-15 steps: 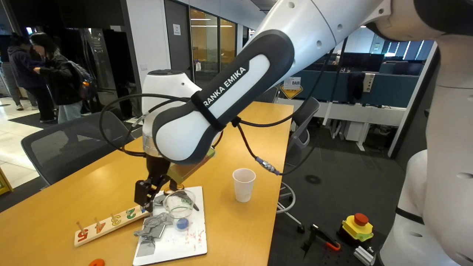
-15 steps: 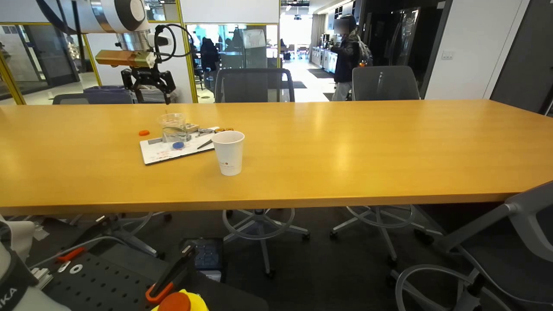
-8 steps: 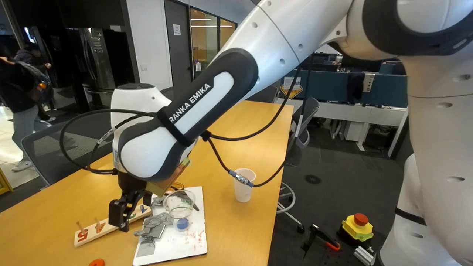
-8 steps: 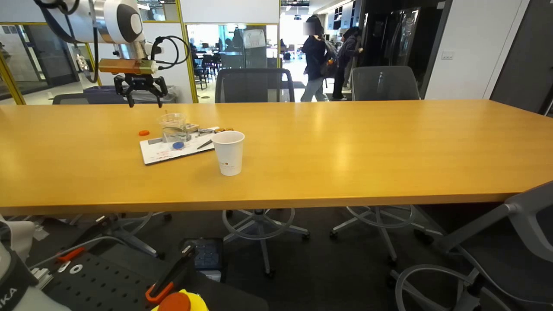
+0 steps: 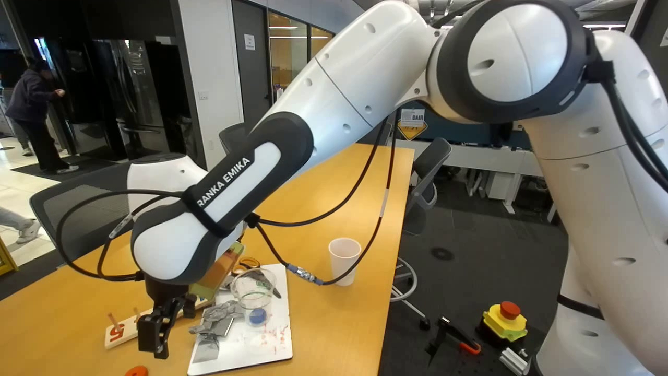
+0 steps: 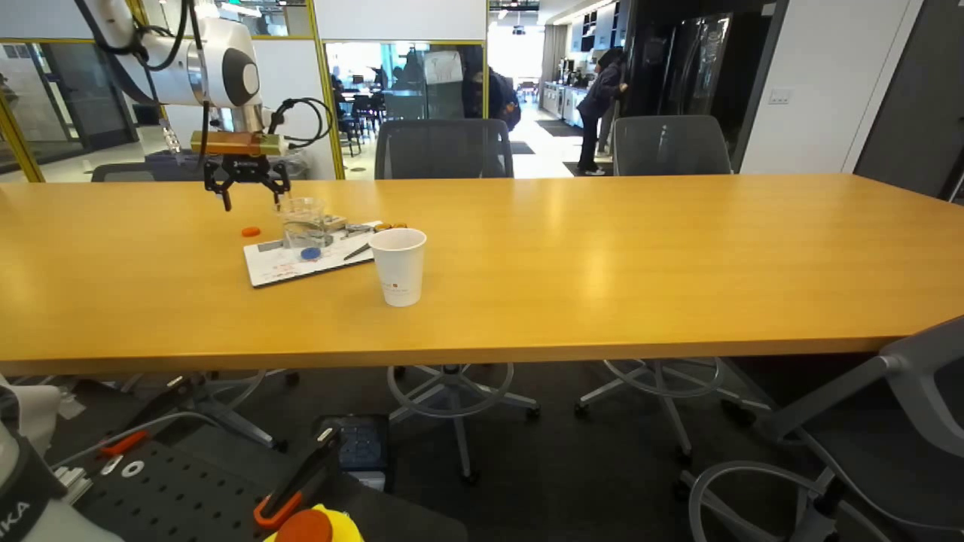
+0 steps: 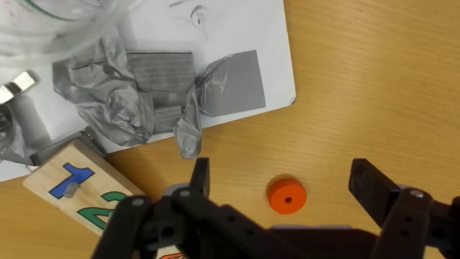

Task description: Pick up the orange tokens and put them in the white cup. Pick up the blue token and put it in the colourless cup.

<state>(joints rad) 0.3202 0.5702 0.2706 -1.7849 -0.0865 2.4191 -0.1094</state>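
One orange token [image 7: 287, 198], a thick disc with a small centre hole, lies flat on the table; it also shows in both exterior views [image 5: 137, 371] [image 6: 251, 232]. My gripper [image 7: 280, 163] is open and empty above it, with the token between the fingers as the wrist view sees it. In an exterior view the gripper [image 6: 252, 203] hangs above the table. The white cup [image 6: 399, 267] stands upright nearer the table edge. The colourless cup [image 5: 253, 287] stands on the whiteboard. The blue token [image 5: 258, 316] shows at its base; I cannot tell whether inside or beside. No other orange token shows.
The whiteboard [image 7: 273, 82] carries crumpled grey tape [image 7: 107, 93]. A wooden number board with pegs [image 7: 118, 183] lies beside it, near the left finger in the wrist view. Scissors [image 5: 245, 265] lie on the whiteboard's far end. An arm cable [image 5: 305, 274] hangs before the white cup.
My open gripper has swung away from the number board and the colourless cup toward the orange token, turned level, and come lower. The tokens and cups have not moved.
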